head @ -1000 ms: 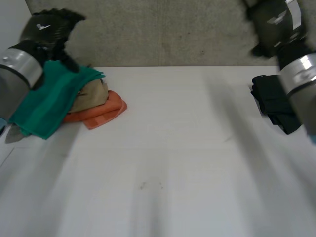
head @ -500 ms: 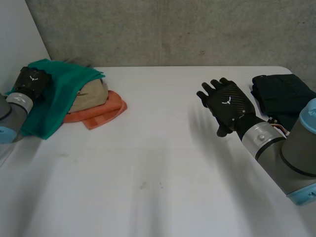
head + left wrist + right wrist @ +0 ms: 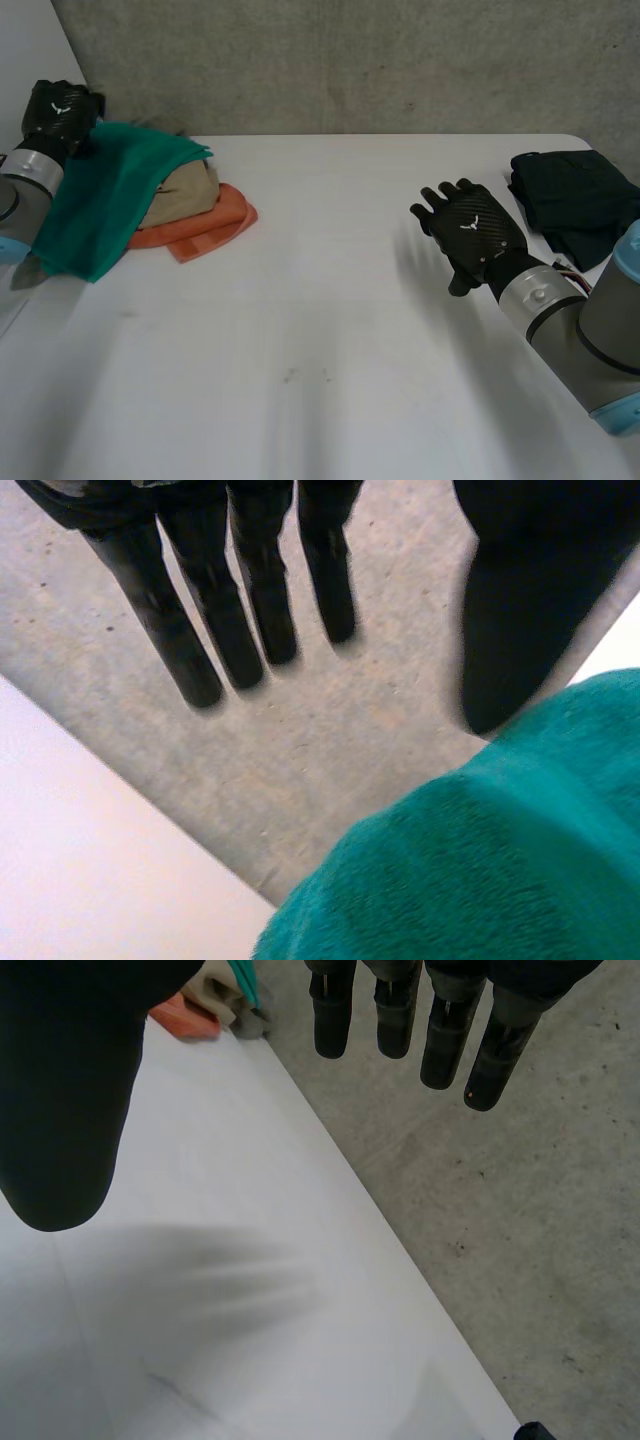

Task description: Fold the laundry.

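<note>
The left hand [image 3: 58,112] hovers just beside the far corner of the green cloth [image 3: 95,210]; its fingers [image 3: 250,600] are straight and the thumb stands apart, so it is released and grasps nothing; in its wrist view the green cloth lies below the palm, near the thumb. The green cloth is draped, unfolded, over a tan cloth [image 3: 188,188] and an orange cloth [image 3: 215,225], which peek out at its right side; its long axis runs from that far corner toward the near side of the table [image 3: 320,340]. Right of the green cloth the table is bare, with wide room for spreading. The right hand [image 3: 472,235] hovers well apart from the green cloth, over the bare part, fingers straight, released and empty; farthest right lies a dark cloth [image 3: 570,195]. The left hand is clearly the nearer; I judge that it must pinch the far corner and pull toward the bare middle; the folded cloths beneath could be dragged along.
</note>
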Robot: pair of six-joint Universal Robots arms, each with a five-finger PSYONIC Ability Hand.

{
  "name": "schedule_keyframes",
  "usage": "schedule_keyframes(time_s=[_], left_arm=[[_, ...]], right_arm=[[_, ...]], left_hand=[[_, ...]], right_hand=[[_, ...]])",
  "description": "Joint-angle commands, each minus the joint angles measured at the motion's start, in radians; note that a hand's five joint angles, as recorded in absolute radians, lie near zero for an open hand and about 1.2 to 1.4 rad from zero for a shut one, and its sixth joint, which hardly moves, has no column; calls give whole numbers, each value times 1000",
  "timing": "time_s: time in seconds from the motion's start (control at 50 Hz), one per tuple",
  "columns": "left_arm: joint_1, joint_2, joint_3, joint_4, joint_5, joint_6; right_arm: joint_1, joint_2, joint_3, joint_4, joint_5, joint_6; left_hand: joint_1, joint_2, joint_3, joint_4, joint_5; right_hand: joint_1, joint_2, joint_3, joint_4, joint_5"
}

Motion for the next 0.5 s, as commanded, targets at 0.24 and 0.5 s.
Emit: schedule_keyframes(time_s=[0.24, 0.5], left_arm=[[17, -246, 244, -116, 74, 8], [19, -317, 331, -110, 72, 14]], right_arm=[[-11, 1, -2, -2, 0, 4], [-11, 5, -2, -5, 1, 2]], left_hand=[[-316, -370, -371, -372, -362], [606, 552, 550, 550, 559]], right_hand=[[-27, -48, -41, -63, -61], [-27, -48, -41, -63, -61]])
